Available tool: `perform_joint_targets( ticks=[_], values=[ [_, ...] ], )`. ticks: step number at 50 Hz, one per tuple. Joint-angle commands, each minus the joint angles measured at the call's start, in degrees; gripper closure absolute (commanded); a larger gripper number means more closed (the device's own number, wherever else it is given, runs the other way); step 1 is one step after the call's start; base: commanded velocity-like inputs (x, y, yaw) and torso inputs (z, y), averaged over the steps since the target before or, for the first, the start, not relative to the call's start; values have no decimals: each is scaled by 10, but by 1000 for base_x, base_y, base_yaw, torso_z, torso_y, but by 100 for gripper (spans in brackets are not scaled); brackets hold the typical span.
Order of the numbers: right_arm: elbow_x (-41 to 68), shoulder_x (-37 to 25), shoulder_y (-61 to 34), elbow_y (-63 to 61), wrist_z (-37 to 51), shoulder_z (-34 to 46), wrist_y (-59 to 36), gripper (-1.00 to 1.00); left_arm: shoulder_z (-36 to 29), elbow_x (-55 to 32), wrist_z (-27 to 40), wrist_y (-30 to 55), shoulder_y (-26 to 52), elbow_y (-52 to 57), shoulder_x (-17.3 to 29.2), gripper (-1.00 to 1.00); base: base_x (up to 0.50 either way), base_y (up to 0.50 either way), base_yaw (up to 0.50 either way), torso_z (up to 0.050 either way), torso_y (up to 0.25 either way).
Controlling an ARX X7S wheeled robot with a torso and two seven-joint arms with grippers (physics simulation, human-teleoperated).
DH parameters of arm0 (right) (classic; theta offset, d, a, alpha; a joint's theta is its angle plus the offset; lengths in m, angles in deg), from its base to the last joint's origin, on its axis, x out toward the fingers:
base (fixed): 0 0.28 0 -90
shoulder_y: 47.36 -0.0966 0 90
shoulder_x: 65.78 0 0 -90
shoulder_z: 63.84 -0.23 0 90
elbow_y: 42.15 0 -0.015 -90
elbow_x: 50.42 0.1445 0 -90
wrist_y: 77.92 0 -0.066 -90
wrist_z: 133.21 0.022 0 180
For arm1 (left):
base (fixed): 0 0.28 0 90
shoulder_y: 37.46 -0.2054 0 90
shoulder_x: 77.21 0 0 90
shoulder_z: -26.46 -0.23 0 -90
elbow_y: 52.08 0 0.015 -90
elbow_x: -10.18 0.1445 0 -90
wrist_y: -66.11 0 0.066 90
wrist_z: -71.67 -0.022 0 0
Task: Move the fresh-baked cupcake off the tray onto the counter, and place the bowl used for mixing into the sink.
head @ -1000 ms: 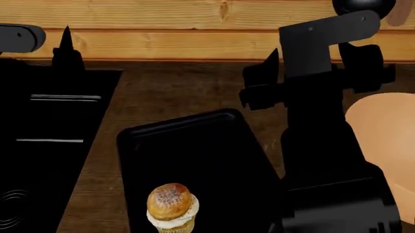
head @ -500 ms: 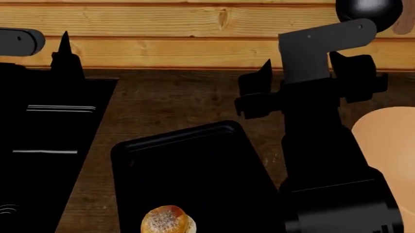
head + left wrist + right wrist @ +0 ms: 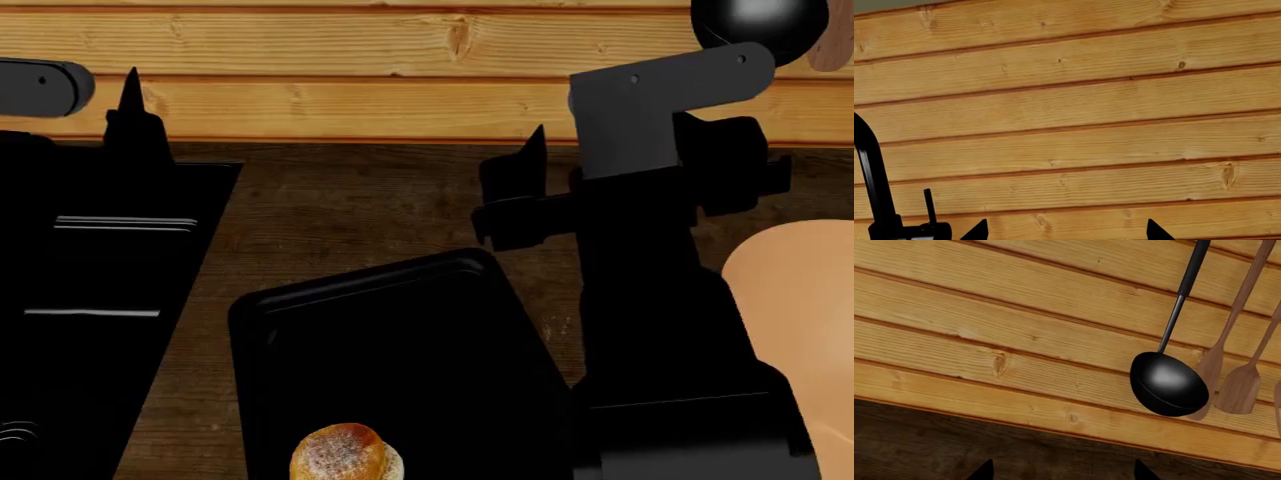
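Observation:
The cupcake (image 3: 344, 455) stands on the black tray (image 3: 400, 340), at the tray's near end and cut by the head view's lower edge. Dark wood counter (image 3: 347, 205) surrounds the tray. The peach-tan bowl (image 3: 798, 300) sits at the right, partly hidden by my right arm. The black sink (image 3: 107, 270) fills the left. My right gripper (image 3: 1062, 473) is open and empty, held over the counter beyond the tray and facing the wall; one fingertip (image 3: 537, 138) shows in the head view. My left gripper (image 3: 1066, 233) is open and empty above the sink's back edge, fingertip (image 3: 131, 88) up.
A pine plank wall (image 3: 334, 70) runs behind the counter. A black ladle (image 3: 1167, 384) and wooden spatulas (image 3: 1241, 382) hang on it at the right. The black faucet (image 3: 871, 175) stands beside my left gripper. The sink's drain shows at the lower left.
The head view tilted up, so tray and cupcake sit lower in the picture. My right gripper has drifted slightly to the left. Both grippers stay open.

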Motion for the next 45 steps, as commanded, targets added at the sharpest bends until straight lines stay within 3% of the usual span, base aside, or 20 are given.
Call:
perform_joint_targets(
  ticks=[1,8,15,19,22,23,25,31,35,45],
  values=[
    [-87,32,4,11,-57,-18,7,-100,43,57,-49,11,0,3,-39,-100,0,0,0,0,0],
    [-78,27,0,6,-68,-11,-9,-100,43,53,-44,12,6,0,-35,-100,0,0,0,0,0],
    [-44,12,-13,-91,-134,-3,-137,-100,43,52,-36,9,16,-15,-31,-100,0,0,0,0,0],
    [-9,9,-34,-191,-188,-10,-261,-100,46,47,-33,14,21,-16,-32,-100,0,0,0,0,0],
    [10,12,-41,-197,-219,-25,-285,-100,45,47,-31,18,23,-14,-31,-100,0,0,0,0,0],
    [85,-3,-44,-193,-167,-34,-285,-100,45,46,-30,18,23,-14,-30,-100,0,0,0,0,0],
    [257,-102,-79,-160,4,-74,-285,-100,45,47,-27,19,22,-11,-30,-100,0,0,0,0,0],
    [772,-148,-115,-97,520,-50,-269,-100,45,42,-23,35,24,9,-30,-100,0,0,0,0,0],
    [1083,-168,-120,-76,577,-22,-240,-100,43,40,-20,41,25,18,-29,-100,0,0,0,0,0],
    [1211,-205,-148,-62,637,48,-197,-100,39,36,-15,40,25,15,-27,-100,0,0,0,0,0]
  ],
)
